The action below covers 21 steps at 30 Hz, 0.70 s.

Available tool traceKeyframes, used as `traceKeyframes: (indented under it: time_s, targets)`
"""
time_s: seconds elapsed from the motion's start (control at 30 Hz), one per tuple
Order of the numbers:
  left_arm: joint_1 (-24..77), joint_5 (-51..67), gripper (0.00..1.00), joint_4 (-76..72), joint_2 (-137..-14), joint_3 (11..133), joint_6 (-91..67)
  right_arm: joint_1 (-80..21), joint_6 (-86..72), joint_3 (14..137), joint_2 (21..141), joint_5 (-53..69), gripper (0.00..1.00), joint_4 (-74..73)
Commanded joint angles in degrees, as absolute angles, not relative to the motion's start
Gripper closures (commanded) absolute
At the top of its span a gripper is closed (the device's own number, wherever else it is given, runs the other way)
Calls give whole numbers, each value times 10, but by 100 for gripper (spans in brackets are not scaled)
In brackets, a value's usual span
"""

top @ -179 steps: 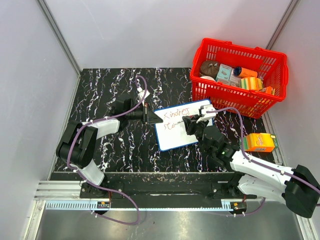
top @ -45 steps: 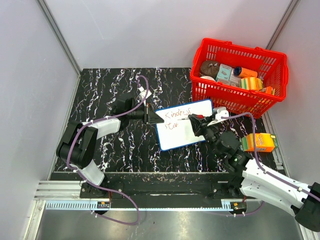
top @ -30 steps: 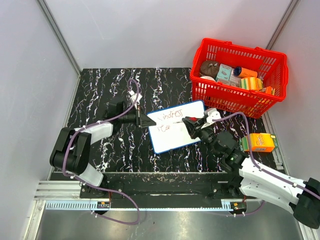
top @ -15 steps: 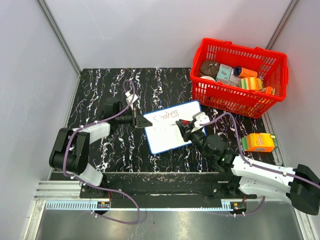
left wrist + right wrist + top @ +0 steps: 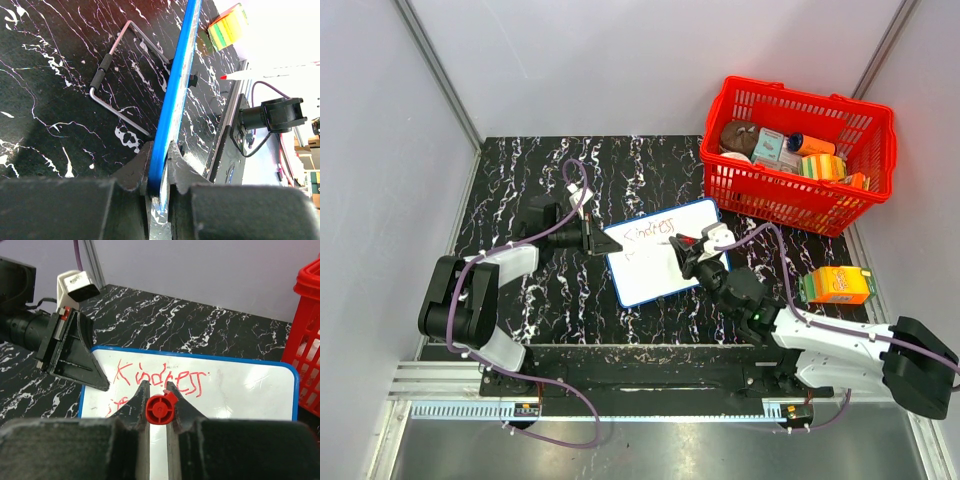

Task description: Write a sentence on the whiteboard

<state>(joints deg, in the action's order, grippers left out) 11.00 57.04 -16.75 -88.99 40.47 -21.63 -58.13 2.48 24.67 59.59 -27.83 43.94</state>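
The whiteboard (image 5: 665, 275), white with a thin blue frame, is held tilted above the black marble table. Red marker words (image 5: 653, 231) read "Kindness", with a short second line below. In the right wrist view the board (image 5: 240, 392) and the words (image 5: 162, 377) show clearly. My left gripper (image 5: 603, 243) is shut on the board's left edge; the left wrist view shows the blue frame (image 5: 172, 95) clamped edge-on by my left gripper (image 5: 159, 150). My right gripper (image 5: 688, 252) is shut on a red marker (image 5: 160, 410) and holds it over the board's middle.
A red basket (image 5: 880, 165) holding several grocery items stands at the back right. An orange carton (image 5: 838, 284) lies right of the board. A bent metal wire stand (image 5: 117, 85) lies on the table behind the board in the left wrist view.
The left gripper has pulled the board leftward above the table. The right gripper with the marker has followed left and now sits over the board's middle, below the first line.
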Motion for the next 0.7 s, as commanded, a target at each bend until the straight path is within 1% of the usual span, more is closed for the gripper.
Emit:
traceKeyframes:
  time_s: [0.0, 0.43, 0.67]
  targets:
    - [92, 411, 100, -171, -906, 396, -126, -587, 17, 263, 615, -277, 100, 469]
    - [92, 412, 100, -172, -910, 397, -127, -587, -18, 274, 662, -250, 100, 485]
    - [92, 413, 100, -174, -907, 396, -126, -587, -25, 283, 687, -258, 100, 504]
